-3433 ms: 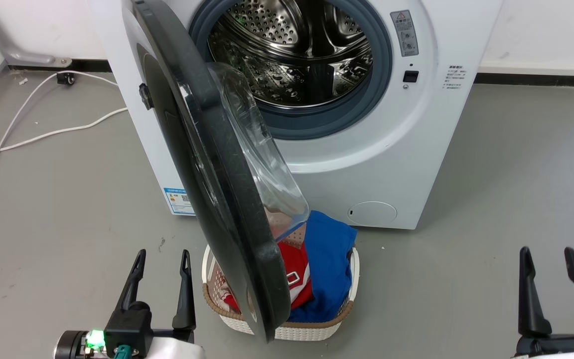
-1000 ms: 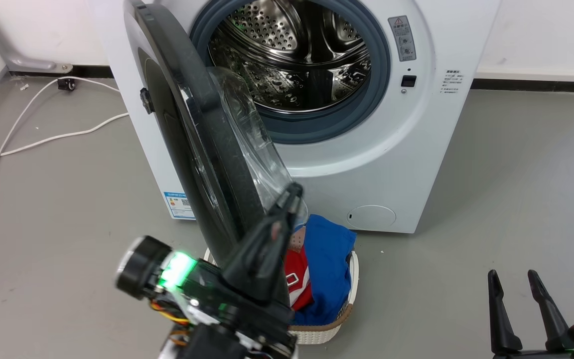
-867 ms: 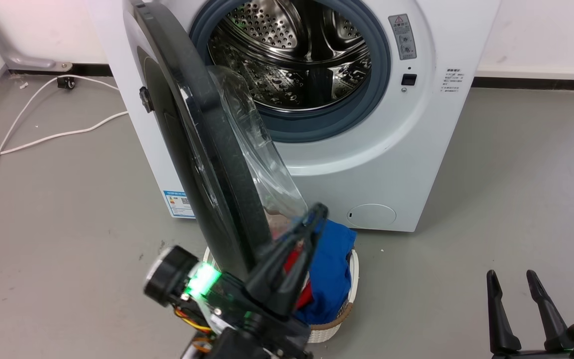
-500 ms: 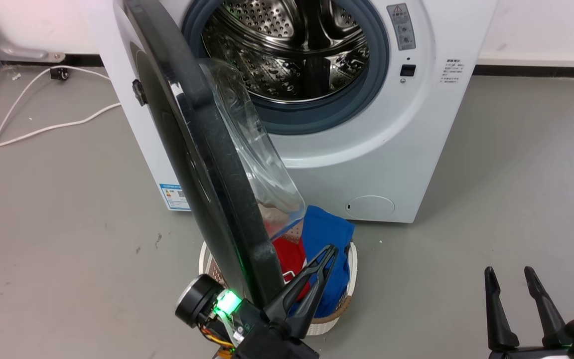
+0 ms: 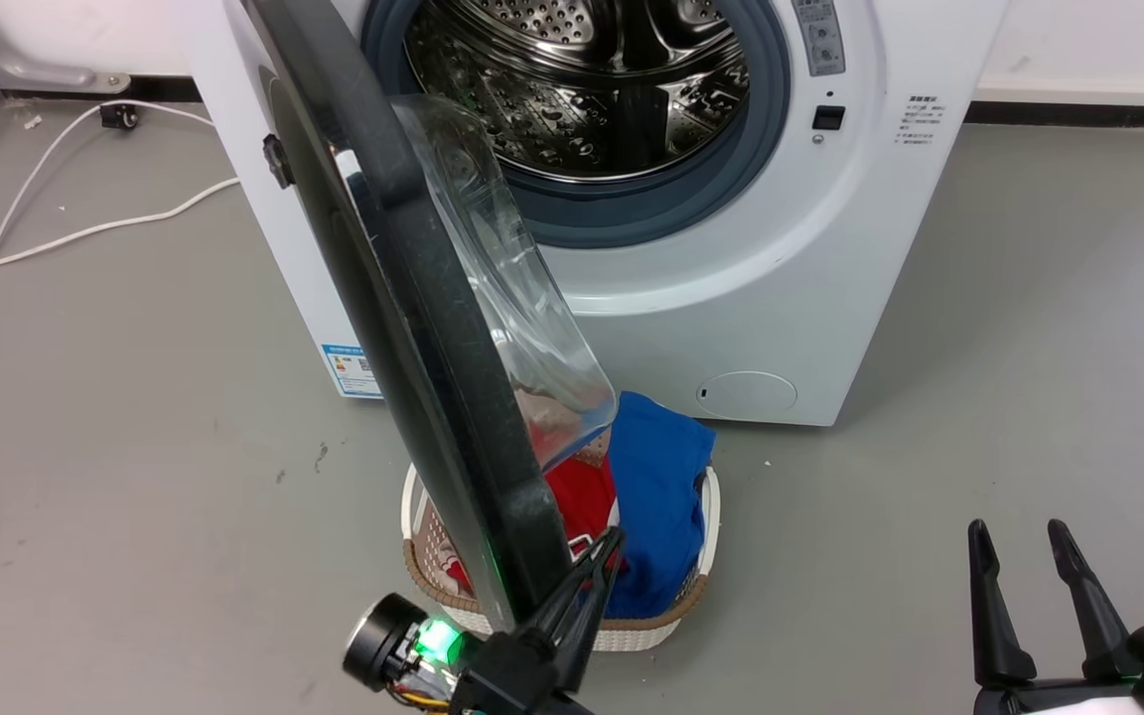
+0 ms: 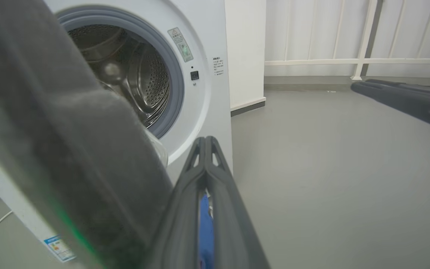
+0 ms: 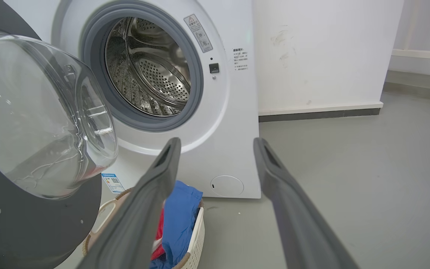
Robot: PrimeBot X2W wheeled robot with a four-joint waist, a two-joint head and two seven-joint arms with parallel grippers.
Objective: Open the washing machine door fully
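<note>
The washing machine door point(image 5: 413, 298) stands swung out from the white machine point(image 5: 781, 268), seen almost edge-on, its clear glass bowl point(image 5: 507, 298) facing the steel drum point(image 5: 592, 89). My left gripper point(image 5: 610, 544) is shut with nothing in it, fingers pressed together just right of the door's lower rim, on its inner side; I cannot tell if they touch. In the left wrist view the shut gripper point(image 6: 204, 140) points past the blurred door edge point(image 6: 69, 149). My right gripper point(image 5: 1017, 531) is open at the lower right, well clear of the door point(image 7: 32, 231), and its wrist view shows the gripper point(image 7: 215, 144) spread.
A white laundry basket point(image 5: 696, 586) with red and blue clothes sits on the grey floor under the door's lower edge. A white cable point(image 5: 85, 233) trails across the floor at the left. Open floor lies right of the machine.
My left gripper rose from the lower left, reached to the door's inner side, then drew back down and closed its fingers. The camera shifted; the door's angle looks about the same.
</note>
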